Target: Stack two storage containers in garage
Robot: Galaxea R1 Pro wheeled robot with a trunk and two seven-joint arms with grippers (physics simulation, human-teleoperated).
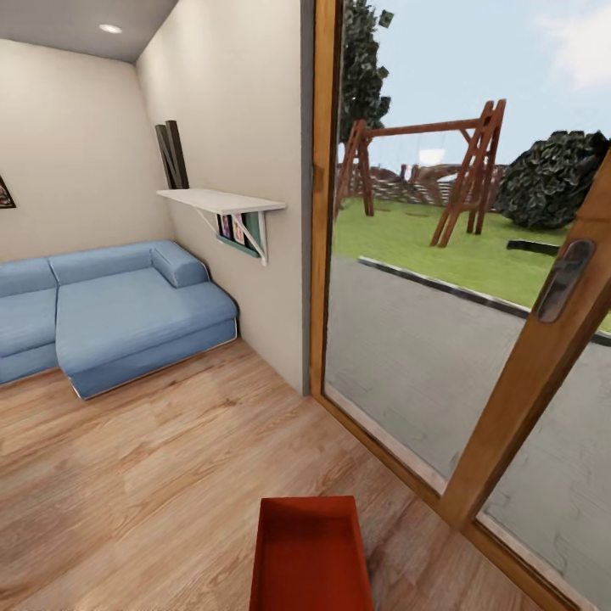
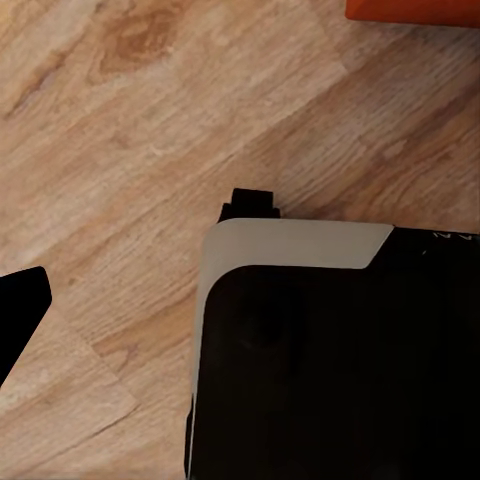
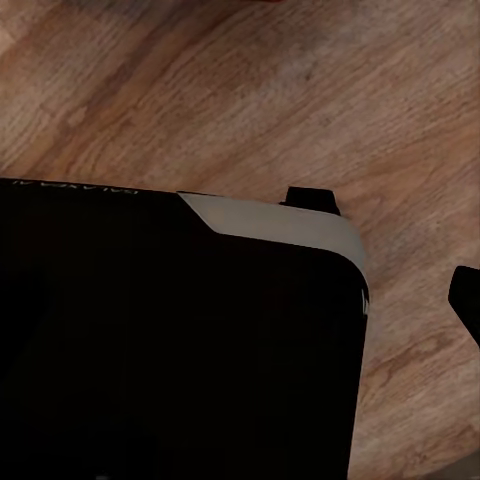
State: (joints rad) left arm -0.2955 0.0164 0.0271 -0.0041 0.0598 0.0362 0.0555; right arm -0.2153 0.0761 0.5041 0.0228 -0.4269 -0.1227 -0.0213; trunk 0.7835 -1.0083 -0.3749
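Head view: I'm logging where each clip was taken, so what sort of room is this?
Most likely a living room: a blue sofa on a light wood plank floor, beside a glass door facing a yard.

One orange-red storage container sits low in the head view, an open, lidless rectangular bin with straight walls, its long side running away from the camera. It stands over the living room's light wood plank floor, near the glass door. An orange-red edge shows in the left wrist view.

Both wrists low, over robot base
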